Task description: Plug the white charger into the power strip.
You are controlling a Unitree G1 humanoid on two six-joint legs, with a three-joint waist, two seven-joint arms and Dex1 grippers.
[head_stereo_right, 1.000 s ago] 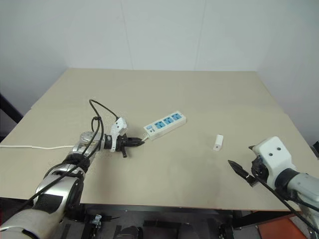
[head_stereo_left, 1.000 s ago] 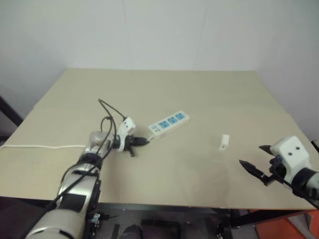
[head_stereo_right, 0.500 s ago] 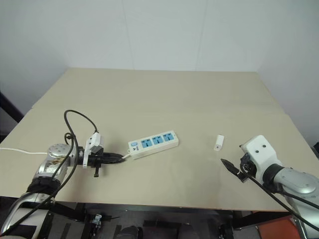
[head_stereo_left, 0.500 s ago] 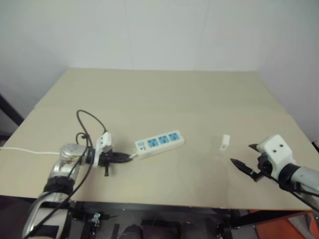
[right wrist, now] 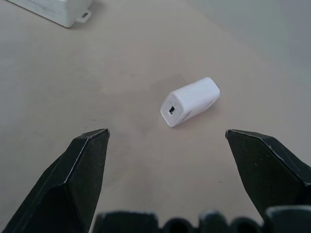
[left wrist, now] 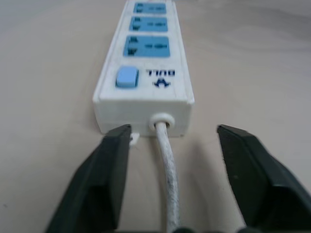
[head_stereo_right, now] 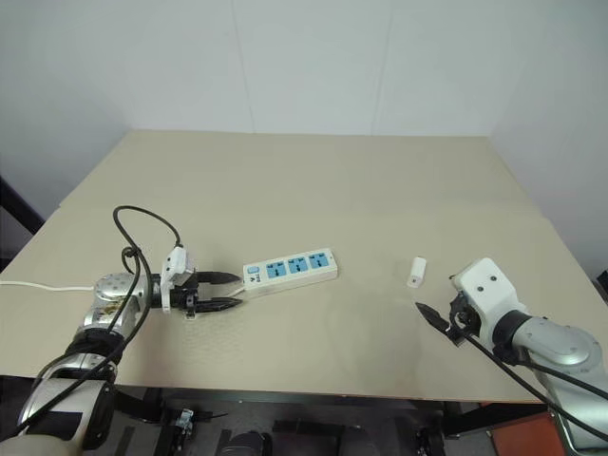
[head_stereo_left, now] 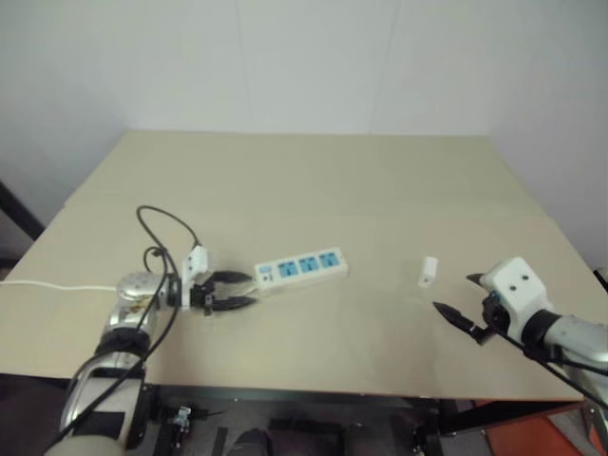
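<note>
The power strip lies flat left of the table's middle, its three blue sockets facing up. Its switch end points at my left gripper. That gripper stands open, one finger on each side of the white cord where it leaves the strip, touching neither. The white charger lies on its side to the right, apart from the strip. My right gripper is open just short of the charger, which lies beyond its fingertips and between their lines.
The strip's thin cord runs off over the table's left edge. A black cable loops above my left wrist. The tan table ends close behind both grippers at its front edge. A corner of the strip appears in the right wrist view.
My left gripper, shut on the strip's cord end, dragged the strip left and nearer, then opened and let go. My right gripper edged toward the charger.
</note>
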